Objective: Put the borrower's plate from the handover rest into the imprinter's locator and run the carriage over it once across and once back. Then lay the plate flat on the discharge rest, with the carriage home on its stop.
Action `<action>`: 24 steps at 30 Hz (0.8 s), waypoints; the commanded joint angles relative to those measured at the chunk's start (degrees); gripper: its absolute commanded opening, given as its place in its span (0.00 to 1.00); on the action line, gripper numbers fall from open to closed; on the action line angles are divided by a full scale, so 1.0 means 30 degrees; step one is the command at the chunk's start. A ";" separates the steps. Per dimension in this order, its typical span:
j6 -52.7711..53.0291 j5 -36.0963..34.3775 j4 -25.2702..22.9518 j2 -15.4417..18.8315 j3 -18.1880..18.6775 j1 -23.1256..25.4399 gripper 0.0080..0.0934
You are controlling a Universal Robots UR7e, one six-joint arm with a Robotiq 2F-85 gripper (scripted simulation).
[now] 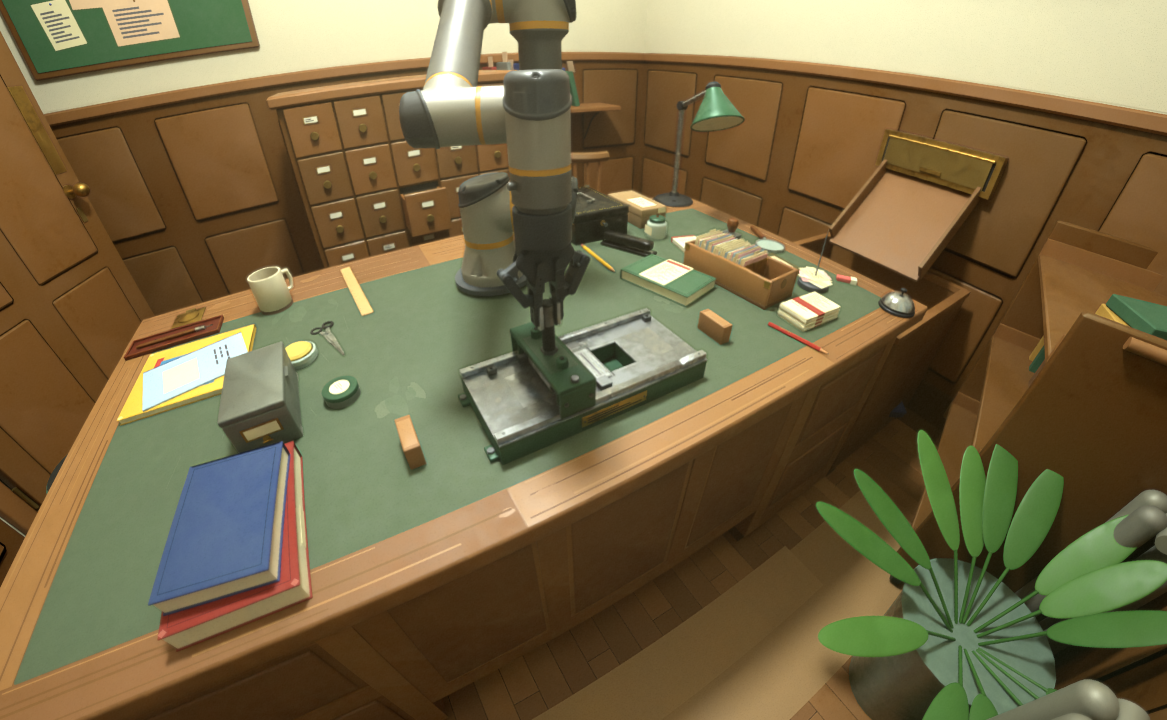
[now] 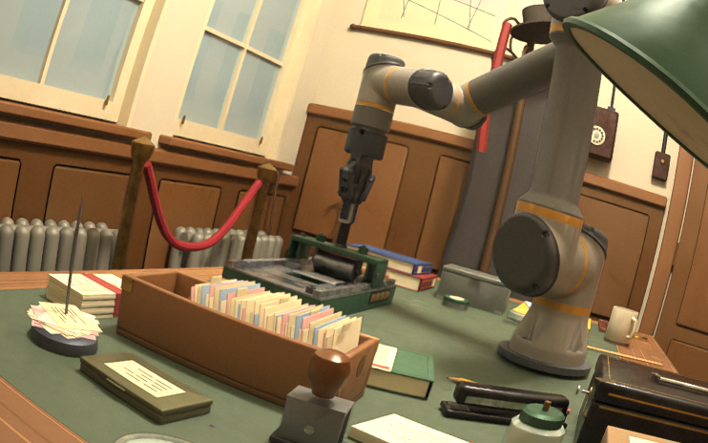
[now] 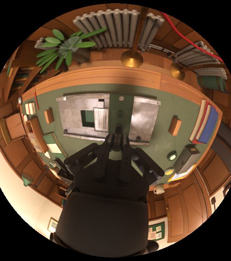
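Note:
The green carriage [image 1: 556, 365] straddles the imprinter's steel bed [image 1: 583, 372] near its middle, its edge over the pale ribbed plate [image 3: 100, 119] that lies in the locator beside the square green recess [image 1: 612, 355]. My gripper [image 1: 549, 324] stands upright over the carriage, its fingers closed around the dark handle post [image 3: 118, 130] that rises from the carriage's top. From the second side camera the carriage's black roller [image 2: 336, 266] shows under the green bridge, with my gripper [image 2: 344, 227] above it. Two small wooden rests lie on the green desktop: one left of the imprinter [image 1: 409, 441], one right of it [image 1: 715, 325].
Behind the imprinter stand the arm's base [image 1: 484, 235], a green book [image 1: 668, 278] and a card tray [image 1: 740, 264]. A grey box [image 1: 258, 394], stacked books [image 1: 229, 535] and a round green tin [image 1: 339, 390] lie to the left. The desk's front edge runs close along the imprinter.

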 commanded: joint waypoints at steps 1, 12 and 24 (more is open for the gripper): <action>0.0037 0.0050 0.0015 -0.0013 0.0007 0.0058 0.00; 0.0478 0.0050 0.0017 -0.0079 0.0071 0.0499 0.00; 0.0967 0.0050 0.0020 -0.0137 0.0127 0.0988 0.00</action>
